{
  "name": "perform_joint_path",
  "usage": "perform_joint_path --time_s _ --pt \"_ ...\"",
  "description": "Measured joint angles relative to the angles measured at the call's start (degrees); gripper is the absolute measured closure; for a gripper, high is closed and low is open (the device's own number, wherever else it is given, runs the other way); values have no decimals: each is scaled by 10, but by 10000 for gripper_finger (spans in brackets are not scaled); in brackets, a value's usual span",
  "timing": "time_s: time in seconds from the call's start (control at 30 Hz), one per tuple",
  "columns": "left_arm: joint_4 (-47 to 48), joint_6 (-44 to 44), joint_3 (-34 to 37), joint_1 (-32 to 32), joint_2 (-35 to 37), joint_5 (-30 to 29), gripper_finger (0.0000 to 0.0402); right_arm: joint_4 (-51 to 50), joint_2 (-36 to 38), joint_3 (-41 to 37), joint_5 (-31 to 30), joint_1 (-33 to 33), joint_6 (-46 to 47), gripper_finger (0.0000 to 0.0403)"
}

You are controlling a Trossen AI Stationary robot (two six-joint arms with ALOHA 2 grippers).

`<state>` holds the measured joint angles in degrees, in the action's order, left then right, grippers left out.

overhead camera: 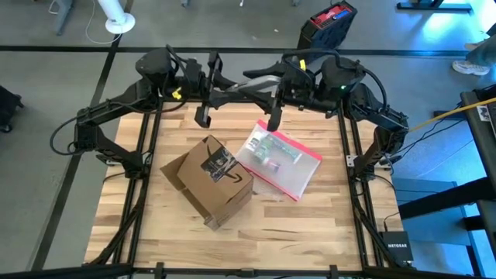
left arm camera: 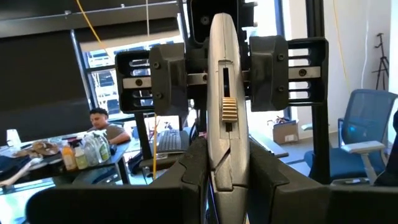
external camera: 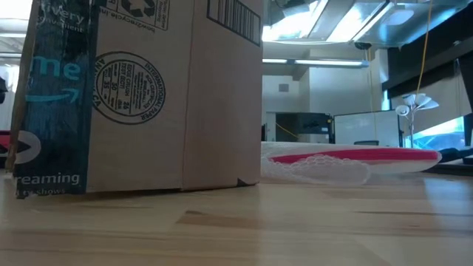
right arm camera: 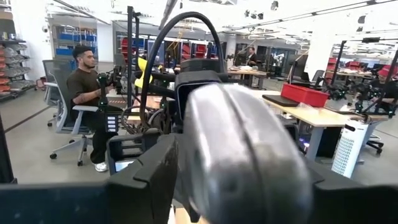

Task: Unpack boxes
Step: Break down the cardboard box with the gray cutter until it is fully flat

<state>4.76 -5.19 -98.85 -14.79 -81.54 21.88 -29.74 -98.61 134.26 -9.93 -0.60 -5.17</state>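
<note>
Bright overhead room light, soft shadows under the box (overhead camera: 209,180), window glare, blurred close tool (right arm camera: 245,158).

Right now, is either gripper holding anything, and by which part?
Only the left seems to hold a silver tool: the left gripper on one end, the right gripper not yet gripping the other. The box lies untouched.

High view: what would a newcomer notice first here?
A brown box with black tape stands near the table's middle, a flap hanging open on its left. Right of it lies a clear pouch with a pink-red edge, flat on the wood. Both arms are drawn back to the far edge, where the left one holds a long silver tool, the right one not yet gripping it.
</note>
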Motion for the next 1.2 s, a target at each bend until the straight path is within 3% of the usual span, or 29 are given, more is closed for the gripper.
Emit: perform_joint_path --time_s 0.33,0.6,1.2 --pt "6 -1 0 0 0 0 347 1 -4 0 19 0 1 282" --pt "8 3 0 0 0 -1 347 -2 -10 0 19 -1 2 318" --pt "34 -3 -1 1 0 -2 347 -8 -10 0 19 -1 4 312"
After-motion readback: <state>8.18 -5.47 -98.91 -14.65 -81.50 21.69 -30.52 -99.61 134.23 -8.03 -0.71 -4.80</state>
